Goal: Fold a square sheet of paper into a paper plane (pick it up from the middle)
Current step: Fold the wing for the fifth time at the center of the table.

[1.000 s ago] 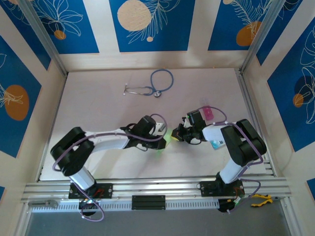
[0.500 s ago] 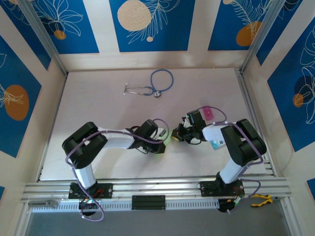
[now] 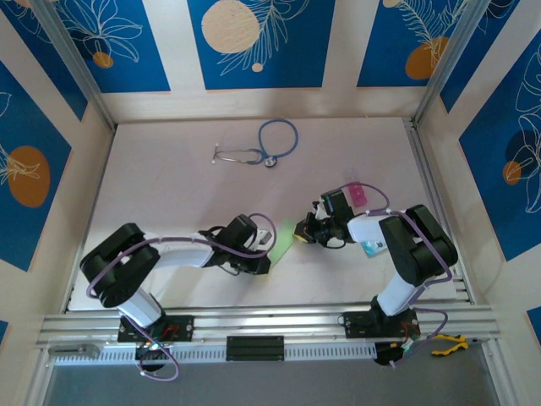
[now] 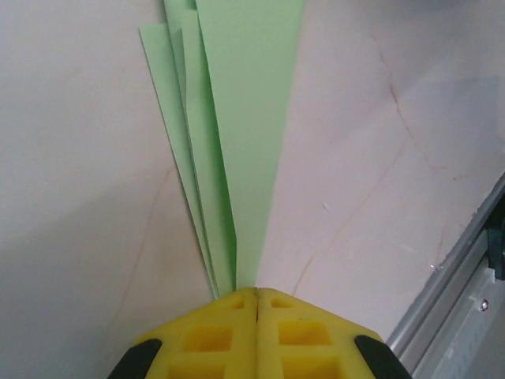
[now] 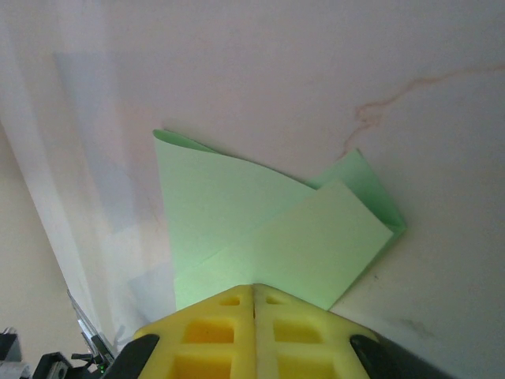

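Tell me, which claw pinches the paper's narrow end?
The left claw: the green paper tapers to a point there; the right claw grips its wide flaps.

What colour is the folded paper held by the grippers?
The paper plane is pale green, clearest in the left wrist view.

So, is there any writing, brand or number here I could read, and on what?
None can be read.
The folded pale green paper looks blank; the yellow foam fingers pinching it carry no marks.
The small teal-and-white packet by the right arm may bear print, but it is too small to tell.
The blue wall panels bear leaf patterns, no words.
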You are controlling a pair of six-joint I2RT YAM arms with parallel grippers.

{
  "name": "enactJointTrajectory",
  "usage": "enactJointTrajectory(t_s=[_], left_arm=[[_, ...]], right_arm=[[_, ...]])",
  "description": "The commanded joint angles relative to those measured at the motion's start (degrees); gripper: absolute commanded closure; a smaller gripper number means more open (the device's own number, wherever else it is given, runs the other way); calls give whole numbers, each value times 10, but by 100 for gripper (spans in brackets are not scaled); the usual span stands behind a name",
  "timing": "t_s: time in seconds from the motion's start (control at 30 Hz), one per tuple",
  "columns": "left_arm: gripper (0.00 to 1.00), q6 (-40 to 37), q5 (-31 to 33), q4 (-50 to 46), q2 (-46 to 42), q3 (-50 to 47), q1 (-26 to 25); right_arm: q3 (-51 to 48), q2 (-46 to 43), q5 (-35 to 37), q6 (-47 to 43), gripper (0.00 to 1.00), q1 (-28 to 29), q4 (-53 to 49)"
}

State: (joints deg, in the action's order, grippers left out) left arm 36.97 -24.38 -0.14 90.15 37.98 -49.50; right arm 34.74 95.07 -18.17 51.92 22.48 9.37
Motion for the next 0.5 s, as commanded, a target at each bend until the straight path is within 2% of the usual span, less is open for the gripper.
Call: enactJointTrajectory(t_s=[0.0,0.1,0.37,0.47], left_arm=[[96,-8,11,-18,-30,21,7],[93,-12,11,-15,-13,60,14],[90,-24,2,-13,101,168,18],[92,-30,31,-42,131,191,18]], right_arm=[[-13,24,54,-7,99,0,-66],[-13,21,53,-6,99,0,-63],[-8,18,43,-5,99,0,-63],[-7,15,38,-7,98,0,-59]])
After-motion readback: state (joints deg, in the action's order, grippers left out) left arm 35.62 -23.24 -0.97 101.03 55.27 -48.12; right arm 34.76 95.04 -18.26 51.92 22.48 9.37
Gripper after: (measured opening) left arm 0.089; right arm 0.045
